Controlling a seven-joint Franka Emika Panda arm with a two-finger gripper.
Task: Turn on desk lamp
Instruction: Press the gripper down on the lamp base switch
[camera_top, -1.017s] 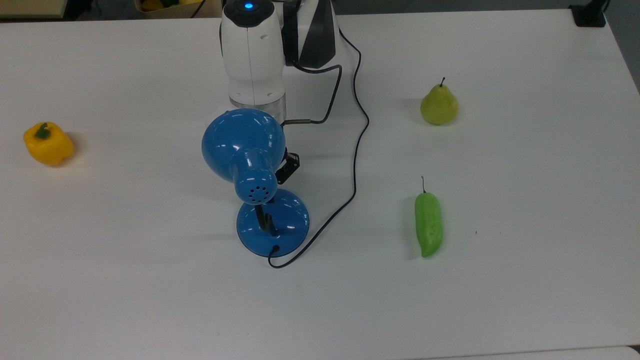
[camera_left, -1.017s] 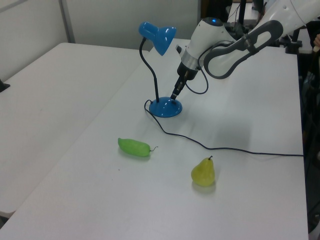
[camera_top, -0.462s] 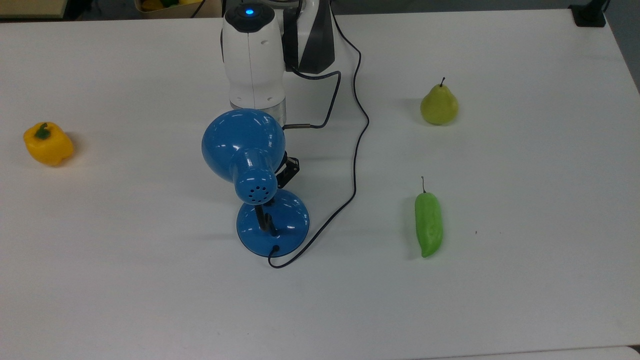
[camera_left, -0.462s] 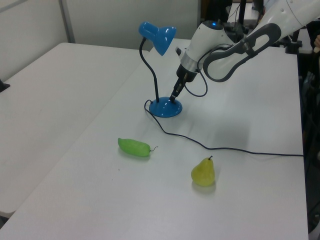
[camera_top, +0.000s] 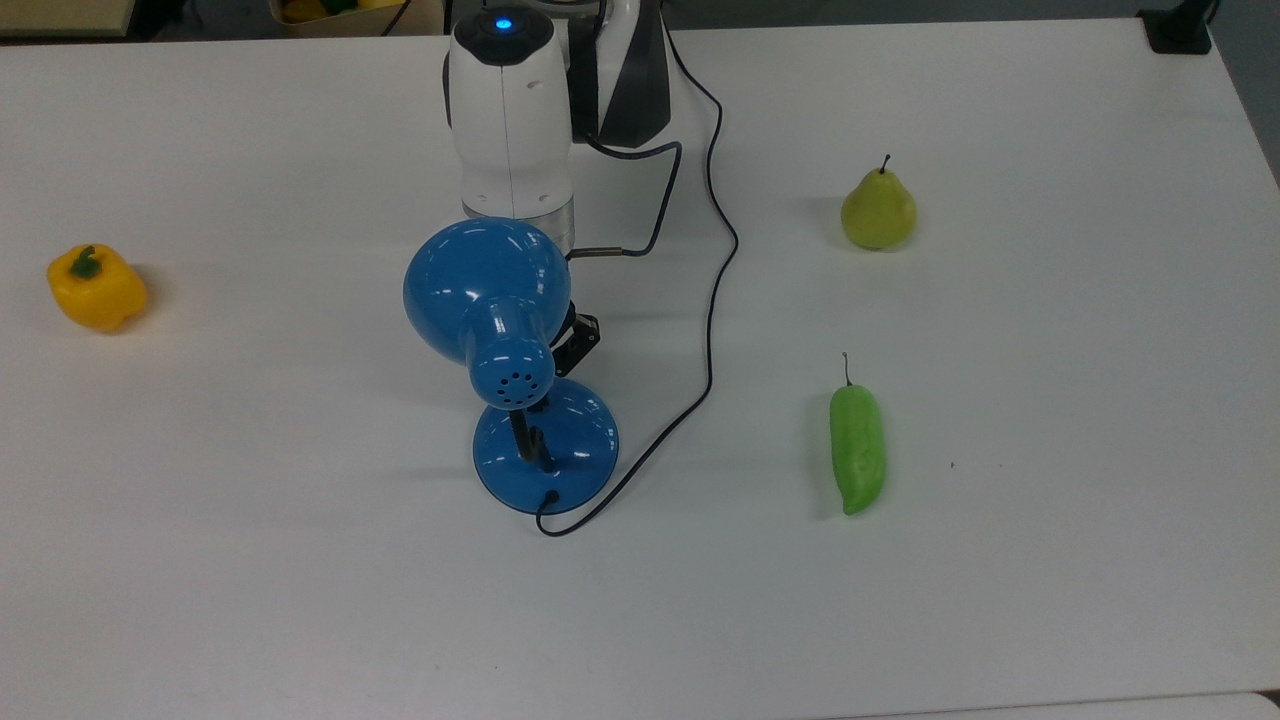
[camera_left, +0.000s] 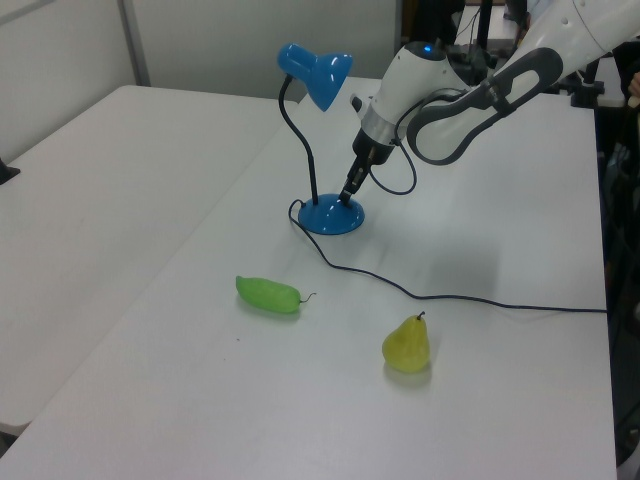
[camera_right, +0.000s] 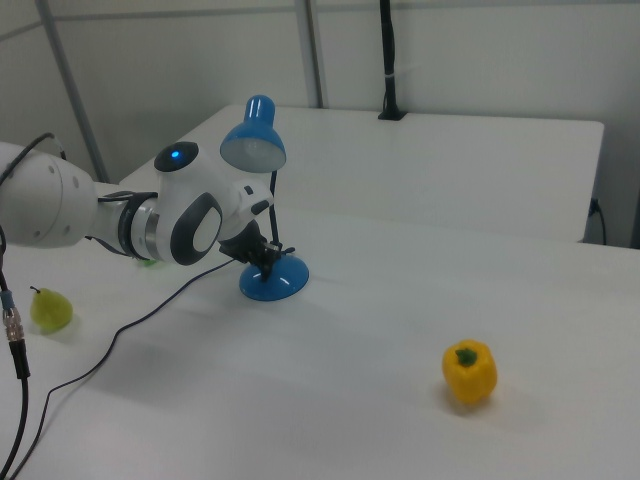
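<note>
The desk lamp stands near the table's middle: a glossy blue shade (camera_top: 487, 290) on a bent black stem over a round blue base (camera_top: 560, 450). In the left view the shade (camera_left: 318, 75) faces down to the right above the base (camera_left: 331, 215). No glow shows under the shade (camera_right: 252, 140). My gripper (camera_left: 349, 196) points down at the base's far edge, its fingers drawn together to one narrow tip, at or just above the base. From above, the shade hides most of the gripper (camera_top: 575, 345). The right view has the gripper (camera_right: 268, 258) just over the base (camera_right: 273, 283).
The lamp's thin black cord (camera_top: 712, 300) loops from the base toward the arm. A yellow bell pepper (camera_top: 96, 288) lies at the top view's left. A pear (camera_top: 878, 210) and a green vegetable (camera_top: 857, 447) lie at the top view's right.
The arm has crept slightly toward the lamp base, lowering the gripper tip slightly at the base's edge. The lamp and the produce have not moved.
</note>
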